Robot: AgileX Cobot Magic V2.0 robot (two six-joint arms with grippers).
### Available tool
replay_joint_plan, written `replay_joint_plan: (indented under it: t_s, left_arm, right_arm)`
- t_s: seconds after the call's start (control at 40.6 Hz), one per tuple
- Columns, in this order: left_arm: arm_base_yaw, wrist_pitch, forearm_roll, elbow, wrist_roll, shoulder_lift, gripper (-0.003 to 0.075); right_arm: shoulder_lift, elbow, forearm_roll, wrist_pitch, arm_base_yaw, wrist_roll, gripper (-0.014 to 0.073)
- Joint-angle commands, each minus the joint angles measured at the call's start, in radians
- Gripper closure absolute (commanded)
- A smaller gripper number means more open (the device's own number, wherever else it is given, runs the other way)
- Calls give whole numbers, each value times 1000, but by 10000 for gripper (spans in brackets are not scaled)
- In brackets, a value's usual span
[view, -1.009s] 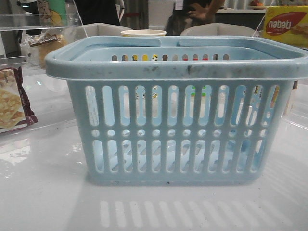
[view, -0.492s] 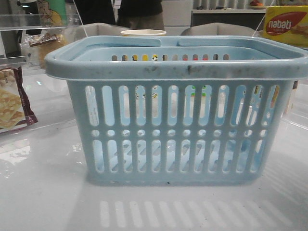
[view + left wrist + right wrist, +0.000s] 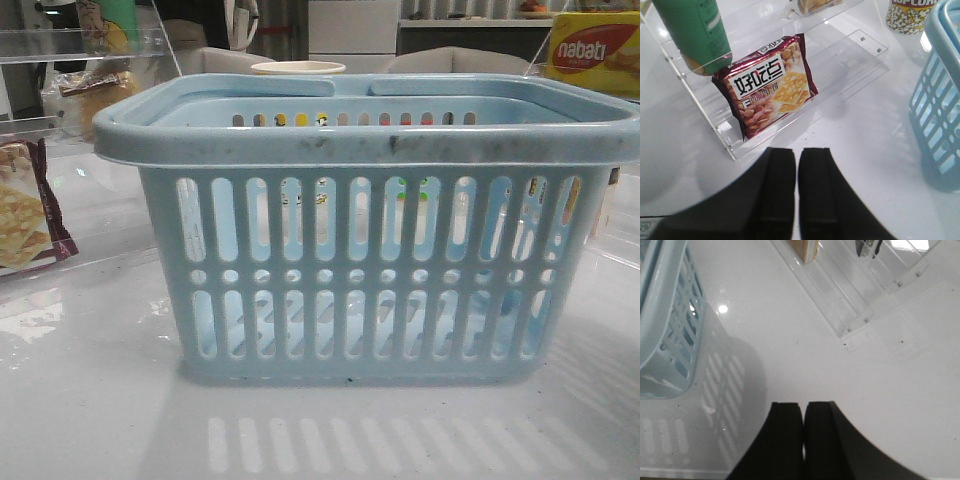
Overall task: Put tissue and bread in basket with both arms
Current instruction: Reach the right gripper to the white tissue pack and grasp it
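Note:
The light-blue basket (image 3: 370,240) stands mid-table and fills the front view; it also shows in the left wrist view (image 3: 940,100) and the right wrist view (image 3: 665,315). The bread (image 3: 95,95), a golden-brown bun in clear wrap, sits on the clear shelf at the back left. A dark item (image 3: 867,247) shows only an edge on the right clear shelf; I cannot tell whether it is the tissue. My left gripper (image 3: 797,150) is slightly open and empty above the table, near the cracker packet. My right gripper (image 3: 804,404) is slightly open and empty over bare table right of the basket. Neither shows in the front view.
A maroon cracker packet (image 3: 770,87) leans in the left clear shelf (image 3: 710,112), beside a green bottle (image 3: 692,30). A popcorn cup (image 3: 910,15) stands near the basket. A yellow nabati box (image 3: 595,50) is at the back right. The right clear shelf (image 3: 840,295) holds a tan box (image 3: 805,250).
A person in the background has moved out of sight. The basket and the items on the table have not moved.

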Motion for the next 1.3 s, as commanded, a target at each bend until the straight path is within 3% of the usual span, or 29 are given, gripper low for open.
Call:
replay_joint_plan:
  t_s: [0.0, 0.098, 0.172, 0.345, 0.64, 1.034, 1.28]
  left_arm:
    - [-6, -90, -7, -30, -3, 14, 302]
    - [-6, -92, -24, -30, -3, 15, 125]
    - [-8, -92, -45, -30, -1, 18, 97]
    - [-92, -95, -48, -30, 19, 18, 110]
    - [-282, -95, -48, -30, 27, 18, 183]
    - [-302, -95, -48, -30, 27, 18, 262]
    - [-302, -95, -48, -30, 27, 18, 268]
  right_arm:
    - [34, -36, -11, -59, -4, -6, 236]
    - [76, -36, -11, -60, -4, -6, 69]
    - [111, -36, -12, -69, -4, -6, 47]
    - [193, -71, -27, -108, -52, 10, 56]
    - [408, -277, 14, -118, -191, 12, 56]
    - [722, -512, 34, -238, -194, 12, 56]
    - [839, -538, 20, -444, -194, 11, 56]
